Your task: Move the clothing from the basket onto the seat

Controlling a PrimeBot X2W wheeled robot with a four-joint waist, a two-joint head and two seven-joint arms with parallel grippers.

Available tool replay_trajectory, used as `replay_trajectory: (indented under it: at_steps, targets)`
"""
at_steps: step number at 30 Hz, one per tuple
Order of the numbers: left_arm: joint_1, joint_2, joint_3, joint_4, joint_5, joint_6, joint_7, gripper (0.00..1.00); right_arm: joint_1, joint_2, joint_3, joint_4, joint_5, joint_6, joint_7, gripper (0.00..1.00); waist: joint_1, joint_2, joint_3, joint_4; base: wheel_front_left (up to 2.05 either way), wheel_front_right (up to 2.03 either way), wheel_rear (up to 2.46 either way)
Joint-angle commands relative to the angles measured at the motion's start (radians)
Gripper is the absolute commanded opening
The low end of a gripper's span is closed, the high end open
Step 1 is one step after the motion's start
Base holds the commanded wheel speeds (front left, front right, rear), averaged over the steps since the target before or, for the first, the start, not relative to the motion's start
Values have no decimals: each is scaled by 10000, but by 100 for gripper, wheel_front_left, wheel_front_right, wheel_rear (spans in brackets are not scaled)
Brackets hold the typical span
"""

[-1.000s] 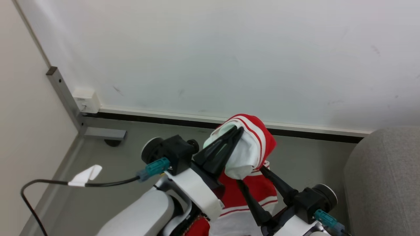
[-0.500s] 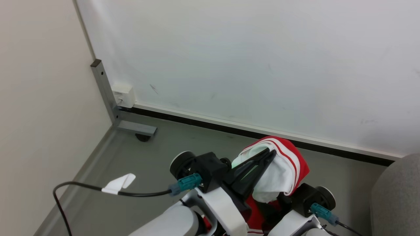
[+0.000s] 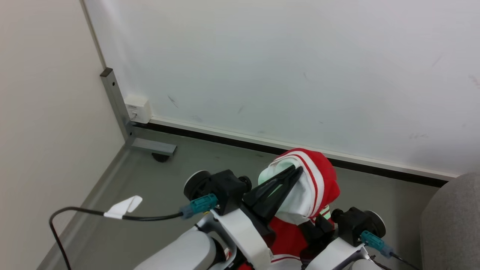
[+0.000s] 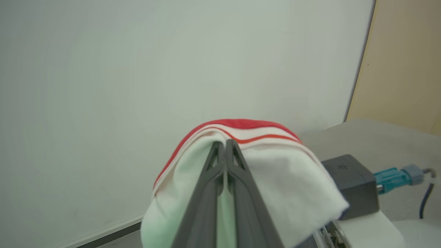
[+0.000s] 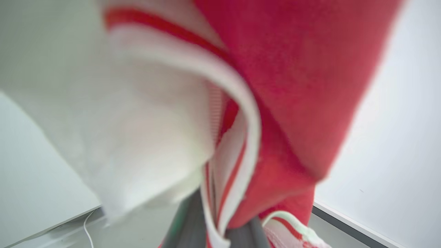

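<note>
Clothing is hanging from clamped left fingers; right fingers, just closed, are now pinching it too, securing the carry.

The right gripper, its fingers splayed wide beneath the hanging clothing a second ago, now sits close under the bundle and clamps shut on its red lower folds, dark fingers largely buried in fabric.
</note>
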Motion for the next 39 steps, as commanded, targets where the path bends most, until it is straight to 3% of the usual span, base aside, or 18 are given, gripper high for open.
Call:
replay_trajectory:
  at_steps: [1,10,11,12,13,21,33,39]
  targets:
    - [128,102,43,31,-27,67,-97,0,116,5,-108,-97,-53,-21,-33,0,0,0,-3,-52,0,0,0]
    - [848,681,3,47,-209,167,-114,0,323,-41,-1190,-669,-189,-21,-34,0,0,0,58,-545,0,0,0]
    - [919,652,-48,25,-204,172,-152,39,332,-70,-1335,-719,-217,-21,-34,0,0,0,77,-615,0,0,0]
    - [989,625,-67,-3,-190,185,-203,85,325,-91,-1443,-788,-242,-21,-34,0,0,0,106,-704,0,0,0]
    - [1056,586,-92,-17,-190,196,-254,100,329,-123,-1584,-861,-246,-21,-34,0,0,0,129,-785,0,0,0]
    - [1283,432,-229,-84,-47,311,-636,100,140,-451,-2584,-1372,-649,-21,-33,0,0,0,416,-1900,0,0,0]
    - [846,586,64,46,278,253,-1250,100,-266,-1187,-3209,-2518,-1149,-21,401,0,0,0,1293,-4478,0,0,0]
    - [737,643,242,218,379,201,-1381,100,-26,-1194,-3886,-3267,-1357,-21,567,0,0,0,1618,-5602,0,0,0]
